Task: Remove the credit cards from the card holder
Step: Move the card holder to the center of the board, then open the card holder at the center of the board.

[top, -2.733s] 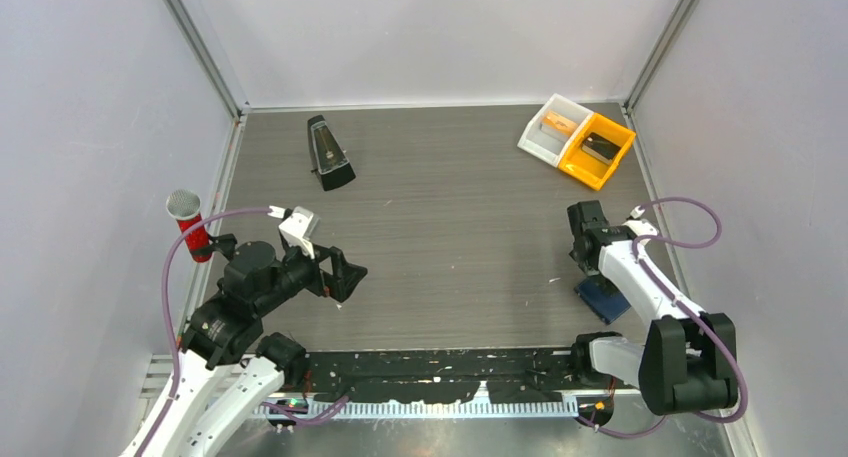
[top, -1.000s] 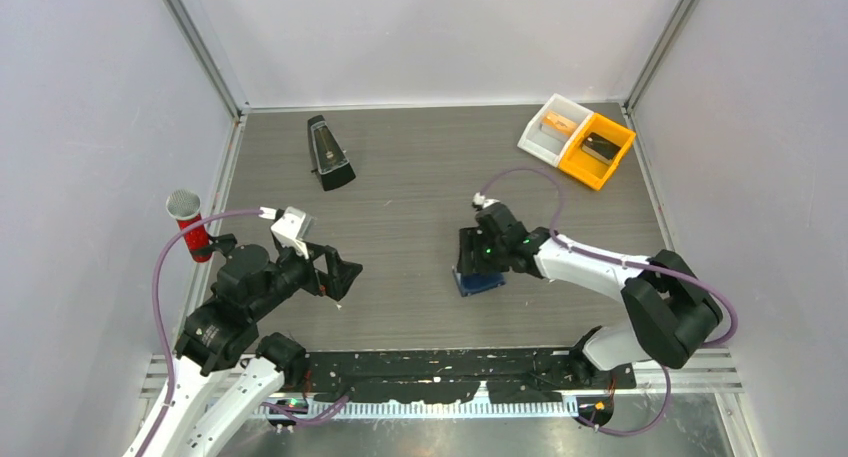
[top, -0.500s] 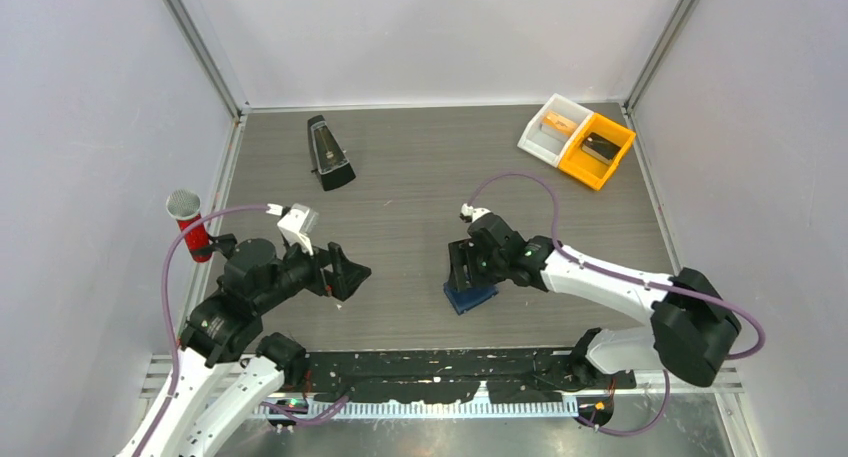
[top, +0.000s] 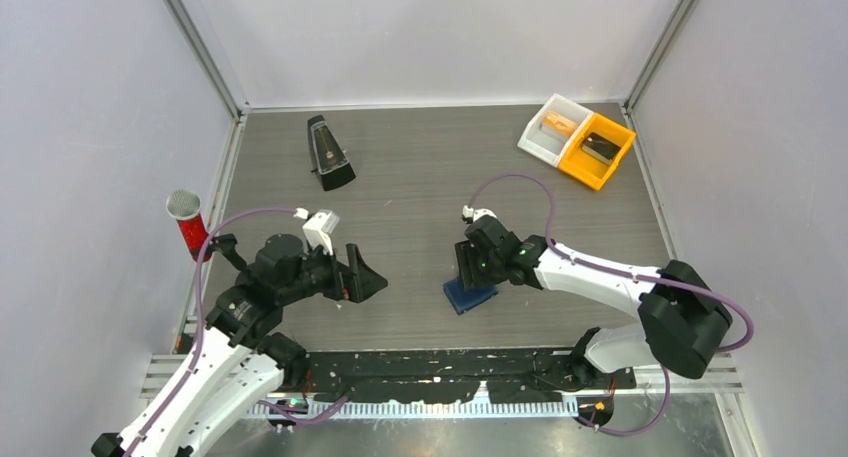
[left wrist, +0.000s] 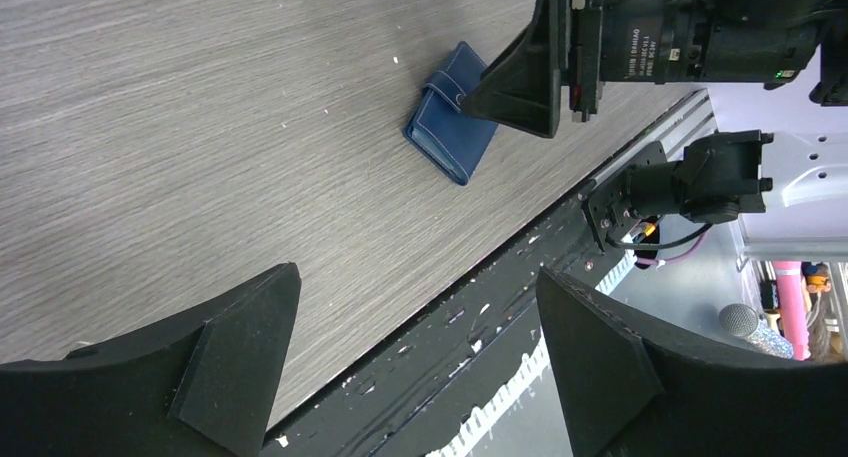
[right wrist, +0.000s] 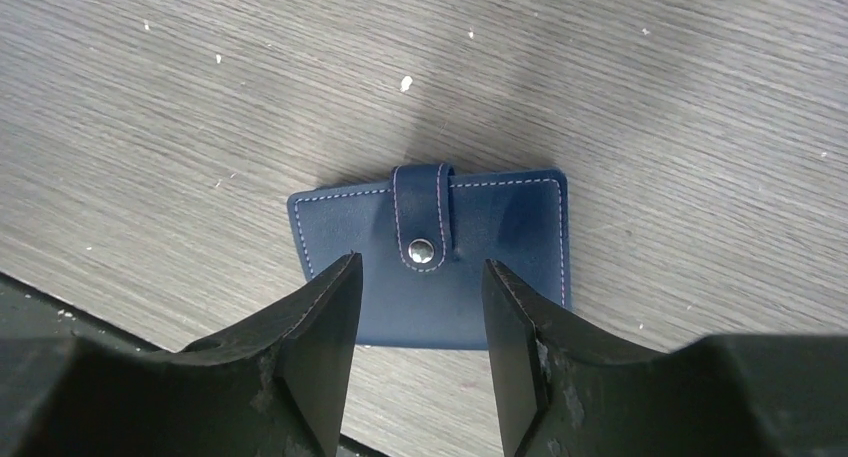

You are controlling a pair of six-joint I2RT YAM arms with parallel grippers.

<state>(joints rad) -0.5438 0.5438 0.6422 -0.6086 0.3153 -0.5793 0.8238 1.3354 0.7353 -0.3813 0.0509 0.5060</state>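
Observation:
The card holder [top: 468,295] is a dark navy bifold wallet, lying closed on the table near the front edge. Its snap tab [right wrist: 424,217] is fastened. It also shows in the left wrist view [left wrist: 452,127]. No credit cards are visible; they are hidden inside. My right gripper [top: 468,267] hovers just above the wallet, open, its fingers [right wrist: 320,327] apart with the wallet [right wrist: 430,267] between and beyond them, not touching. My left gripper [top: 365,279] is open and empty, to the left of the wallet, above the table's front part.
A black pyramid metronome [top: 326,153] stands at the back left. A white bin [top: 553,129] and an orange bin [top: 597,150] sit at the back right, each holding an object. A red microphone [top: 188,225] stands at the left edge. The table's black front rail [top: 440,372] is close.
My right arm dragged the wallet from the right front to the table's middle front, then let it go, and its gripper is now closing. My left arm has moved right toward the wallet.

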